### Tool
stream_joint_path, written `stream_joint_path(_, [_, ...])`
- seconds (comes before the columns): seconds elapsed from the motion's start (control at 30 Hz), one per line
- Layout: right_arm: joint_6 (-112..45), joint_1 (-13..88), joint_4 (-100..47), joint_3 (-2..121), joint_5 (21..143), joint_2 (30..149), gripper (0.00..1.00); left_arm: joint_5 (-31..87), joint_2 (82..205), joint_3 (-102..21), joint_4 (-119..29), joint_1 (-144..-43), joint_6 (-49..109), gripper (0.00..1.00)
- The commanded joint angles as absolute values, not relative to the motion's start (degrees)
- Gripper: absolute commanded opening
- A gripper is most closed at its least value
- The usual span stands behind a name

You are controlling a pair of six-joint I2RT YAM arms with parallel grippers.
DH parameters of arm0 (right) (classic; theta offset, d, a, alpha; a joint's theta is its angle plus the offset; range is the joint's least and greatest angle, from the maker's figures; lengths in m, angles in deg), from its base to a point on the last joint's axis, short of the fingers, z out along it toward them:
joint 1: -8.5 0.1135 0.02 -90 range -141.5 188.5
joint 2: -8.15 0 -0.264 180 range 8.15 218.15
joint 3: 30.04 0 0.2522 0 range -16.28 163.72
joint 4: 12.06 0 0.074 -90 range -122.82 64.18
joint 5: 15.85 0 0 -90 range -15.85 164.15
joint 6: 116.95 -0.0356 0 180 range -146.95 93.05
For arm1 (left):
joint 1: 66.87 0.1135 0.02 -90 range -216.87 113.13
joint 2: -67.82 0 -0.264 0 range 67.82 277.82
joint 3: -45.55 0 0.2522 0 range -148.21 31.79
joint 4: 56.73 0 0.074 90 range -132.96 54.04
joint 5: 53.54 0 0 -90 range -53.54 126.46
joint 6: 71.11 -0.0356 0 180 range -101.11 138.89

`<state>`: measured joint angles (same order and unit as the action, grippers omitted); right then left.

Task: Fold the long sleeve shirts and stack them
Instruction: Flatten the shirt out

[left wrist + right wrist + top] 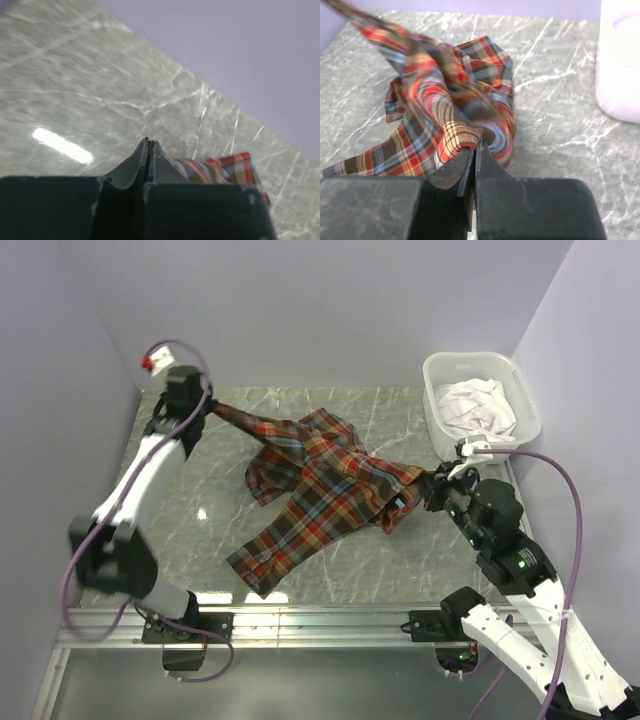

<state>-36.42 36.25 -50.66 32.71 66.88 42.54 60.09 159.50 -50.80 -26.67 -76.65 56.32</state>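
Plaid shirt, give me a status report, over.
Left gripper shut on a stretched sleeve. Right gripper shut on a cuff. Plaid shirt crumpled, pulled between them. White bin alongside, not touching.

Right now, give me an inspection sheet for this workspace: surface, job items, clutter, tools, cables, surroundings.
Surface: grey marbled table, light glare, no spills seen.
Job's things: plaid shirt crumpled mid-table, unfolded, one sleeve stretched toward the far left.
Clutter: white bin at the far right corner, white cloth inside; nothing else seen.
Tools: left tool shut on the stretched sleeve's end; right tool shut on a cuff of the plaid shirt.
Cables: purple cables loop along both arms, clear of the shirt.
Surroundings: lavender walls on three sides; metal rail at the near edge.
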Motion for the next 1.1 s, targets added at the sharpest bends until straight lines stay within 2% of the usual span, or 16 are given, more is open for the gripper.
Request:
stream_joint_path(0.0, [-34.5,36.1,-46.7,32.4,65.6,38.8,0.0,59.6,143.8,-40.2,-44.5,-74.8,54.2,0.0])
stream_joint_path(0.07, [-34.4,36.0,-46.4,32.3,63.0,37.9,0.0,57.5,142.8,-40.4,-43.1,-72.4,54.6,0.0])
stream_joint_path(0.17, [-33.5,36.0,-45.8,35.3,61.8,39.9,0.0,56.4,146.1,-49.2,-33.8,-71.4,54.9,0.01])
stream_joint_path(0.37, [-31.8,35.6,-39.0,41.3,60.8,48.5,0.0,55.4,153.2,-60.6,-34.4,-71.1,54.8,0.0])
stream_joint_path(0.53, [-30.7,32.5,-33.7,48.9,60.4,57.3,0.0,55.8,164.0,-79.4,-30.5,-69.9,52.5,0.0])
stream_joint_path(0.63, [-29.9,30.6,-30.1,54.4,62.2,60.3,0.0,53.5,166.7,-88.6,-29.2,-68.5,53.2,0.0])
stream_joint_path(0.7, [-29.1,29.9,-29.1,58.2,62.3,61.3,0.0,51.8,166.0,-90.1,-30.8,-67.4,53.7,0.0])
stream_joint_path(0.77, [-28.0,29.2,-28.4,61.5,62.3,61.3,0.0,49.5,162.8,-88.9,-34.6,-67.0,53.3,0.0])
stream_joint_path(0.87, [-25.6,28.7,-25.9,60.5,65.7,58.7,0.0,47.7,155.2,-80.5,-41.3,-67.0,53.0,0.01])
stream_joint_path(1.07, [-29.2,28.8,-29.5,51.2,69.8,51.9,0.0,54.7,137.3,-50.6,-46.6,-65.7,55.5,0.0])
